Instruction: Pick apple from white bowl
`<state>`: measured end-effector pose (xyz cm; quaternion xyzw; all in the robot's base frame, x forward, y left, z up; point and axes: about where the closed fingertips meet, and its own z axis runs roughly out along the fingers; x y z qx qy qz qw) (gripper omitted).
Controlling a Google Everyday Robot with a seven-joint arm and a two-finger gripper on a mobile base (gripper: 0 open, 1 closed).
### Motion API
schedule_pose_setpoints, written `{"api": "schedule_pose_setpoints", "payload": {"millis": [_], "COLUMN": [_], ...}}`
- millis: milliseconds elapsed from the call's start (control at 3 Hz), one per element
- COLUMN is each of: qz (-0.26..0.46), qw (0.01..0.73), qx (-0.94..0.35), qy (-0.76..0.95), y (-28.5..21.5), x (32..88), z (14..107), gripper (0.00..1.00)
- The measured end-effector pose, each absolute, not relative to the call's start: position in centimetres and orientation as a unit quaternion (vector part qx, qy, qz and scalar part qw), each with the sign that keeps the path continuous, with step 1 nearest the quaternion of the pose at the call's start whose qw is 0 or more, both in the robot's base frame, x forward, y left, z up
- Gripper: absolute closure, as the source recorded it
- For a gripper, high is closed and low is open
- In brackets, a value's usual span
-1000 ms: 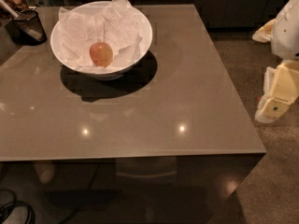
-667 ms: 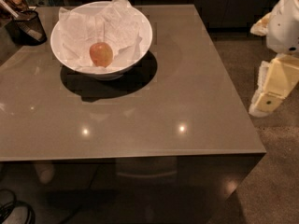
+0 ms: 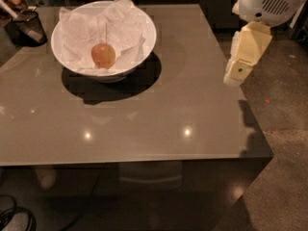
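Sam: Where is the apple [image 3: 103,55] sitting?

Mia: It is sitting inside the white bowl [image 3: 150,42], a little in front of the bowl's middle. It is lying on crumpled white paper [image 3: 86,30]. It is looking red-orange and yellow, and much smaller than the bowl.

Sam: And where is the bowl standing?

Mia: It is standing in the upper left of the frame, on the shiny brown table [image 3: 168,109]. It is throwing a dark shadow [image 3: 120,88] on the table, under it and to its right.

Sam: Where is the gripper [image 3: 237,73] hanging?

Mia: It is hanging at the right side of the frame, just past the table's right edge and over the floor [image 3: 284,129]. It is pale yellow and pointing down and a bit left. A white part of the arm [image 3: 269,4] is showing above it, in the upper right corner.

Sam: Is it holding anything?

Mia: It is staying well apart from the bowl and the apple, touching neither. Is it squeezing tight or hanging loose? It is hanging loose.

Sam: Is anything else showing?

Mia: A small dark cup [image 3: 29,28] is standing at the far upper left, just beside the bowl.
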<state>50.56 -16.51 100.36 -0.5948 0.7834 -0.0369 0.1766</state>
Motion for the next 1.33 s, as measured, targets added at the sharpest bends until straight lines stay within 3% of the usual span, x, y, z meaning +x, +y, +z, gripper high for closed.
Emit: {"api": "schedule_pose_setpoints", "payload": {"millis": [333, 1000, 1333], "qz": [-0.034, 0.011, 0.011], "qw": [0.186, 0.237, 0.237], "qx": [-0.598, -0.644, -0.644], "qy": [0.779, 0.727, 0.727], "y": [-16.1, -7.8, -7.8], "x": [50.9, 56.5, 56.5], "z": [100.5, 101.8, 101.8], "gripper": [0.00, 0.00, 0.00]}}
